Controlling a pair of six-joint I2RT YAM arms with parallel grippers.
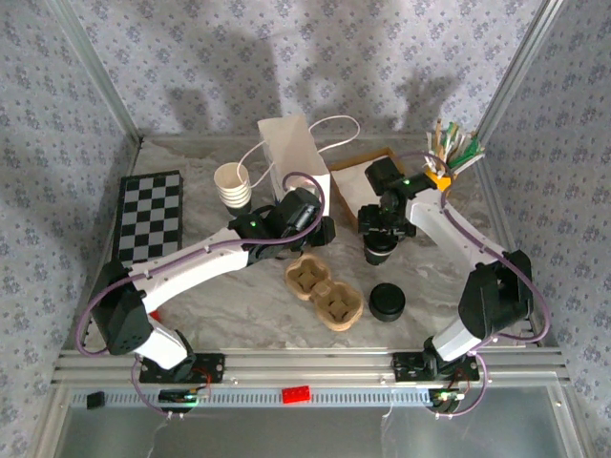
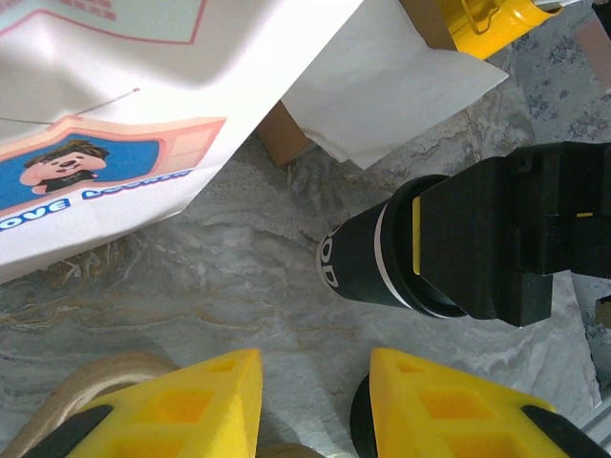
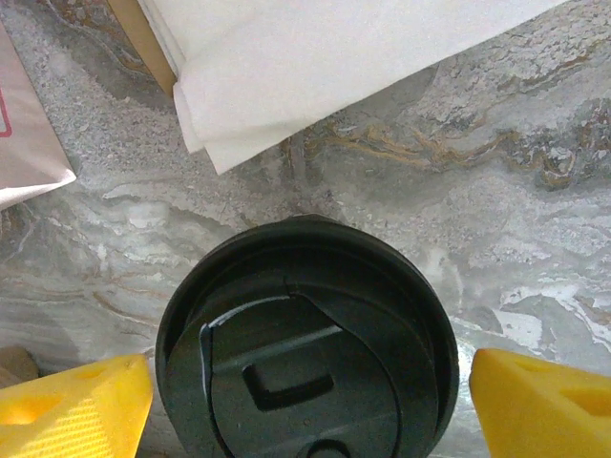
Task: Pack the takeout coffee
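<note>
top external view: my right gripper [image 1: 384,232] straddles the lid of the takeout coffee [image 1: 379,253], jaws wide, not quite touching; it stands right of the pulp tray [image 1: 325,292]. my left gripper [image 2: 310,405] gapes empty near the paper bag [image 2: 115,105].

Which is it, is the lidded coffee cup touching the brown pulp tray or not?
Apart. The top external view shows the lidded cup right of the pulp tray, with bare marble tabletop between them.

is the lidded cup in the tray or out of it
Out. The lidded cup stands on the table beside the pulp tray, whose two wells are empty.
</note>
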